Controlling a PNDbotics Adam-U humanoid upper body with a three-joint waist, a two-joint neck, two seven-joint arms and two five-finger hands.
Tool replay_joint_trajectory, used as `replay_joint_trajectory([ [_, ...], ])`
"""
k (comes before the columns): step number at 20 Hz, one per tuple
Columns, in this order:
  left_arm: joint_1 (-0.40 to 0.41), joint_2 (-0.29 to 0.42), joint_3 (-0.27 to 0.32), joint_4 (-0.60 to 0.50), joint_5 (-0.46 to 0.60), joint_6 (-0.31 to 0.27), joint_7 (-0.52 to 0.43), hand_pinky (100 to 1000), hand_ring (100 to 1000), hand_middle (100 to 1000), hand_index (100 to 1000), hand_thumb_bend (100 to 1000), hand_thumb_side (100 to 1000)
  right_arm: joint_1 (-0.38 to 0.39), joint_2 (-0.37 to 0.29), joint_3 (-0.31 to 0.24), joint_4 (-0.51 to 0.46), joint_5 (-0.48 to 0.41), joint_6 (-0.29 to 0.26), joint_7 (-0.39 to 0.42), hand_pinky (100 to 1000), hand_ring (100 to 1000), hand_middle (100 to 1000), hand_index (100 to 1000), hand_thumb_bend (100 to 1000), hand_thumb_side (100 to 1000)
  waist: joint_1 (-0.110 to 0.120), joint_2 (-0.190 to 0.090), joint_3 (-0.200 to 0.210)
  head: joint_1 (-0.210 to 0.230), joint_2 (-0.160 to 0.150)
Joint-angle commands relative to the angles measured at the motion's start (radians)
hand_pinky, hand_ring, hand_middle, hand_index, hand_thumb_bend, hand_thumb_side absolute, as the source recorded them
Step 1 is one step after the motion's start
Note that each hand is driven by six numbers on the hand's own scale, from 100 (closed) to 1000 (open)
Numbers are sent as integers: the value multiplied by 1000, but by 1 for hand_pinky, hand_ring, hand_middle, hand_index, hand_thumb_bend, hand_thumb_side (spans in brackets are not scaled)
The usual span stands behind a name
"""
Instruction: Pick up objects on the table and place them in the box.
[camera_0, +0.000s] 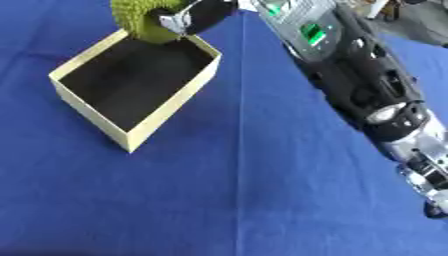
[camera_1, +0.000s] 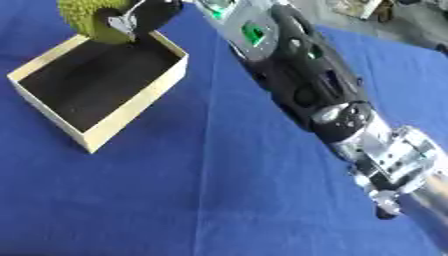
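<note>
Across the blue worktop (camera_0: 262, 200), the right arm (camera_0: 350, 75) reaches diagonally to the open cardboard box (camera_0: 131, 137). Its right robot hand (camera_0: 199, 15) grasps a spiky green object (camera_0: 140, 17) above the box's far corner. No legible writing is visible.
</note>
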Motion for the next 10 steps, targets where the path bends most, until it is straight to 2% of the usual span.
replay_joint_trajectory([
  [1, -24, 4, -6, -17, 9, -1, -8, 708, 697, 583, 651, 100, 345, -29, 3, -6, 41, -6, -27, 6, 617, 523, 522, 671, 100, 100, 10, -18, 4, -10, -2],
  [5, -28, 2, -6, -17, 10, -2, -9, 708, 697, 583, 651, 100, 345, -30, 17, -3, 81, 3, -51, 21, 632, 537, 531, 676, 100, 100, 9, -16, 7, -13, -1],
  [7, -27, 2, -5, -17, 10, -2, -8, 708, 696, 583, 651, 100, 344, -27, 18, 7, 93, 12, -69, 61, 713, 635, 620, 747, 116, 100, 9, -15, 6, -15, 2],
  [10, -25, 4, -4, -17, 9, -2, -7, 708, 695, 582, 651, 100, 344, -26, 17, 7, 104, 42, -103, 161, 798, 765, 739, 839, 229, 100, 11, -15, 3, -19, 7],
])
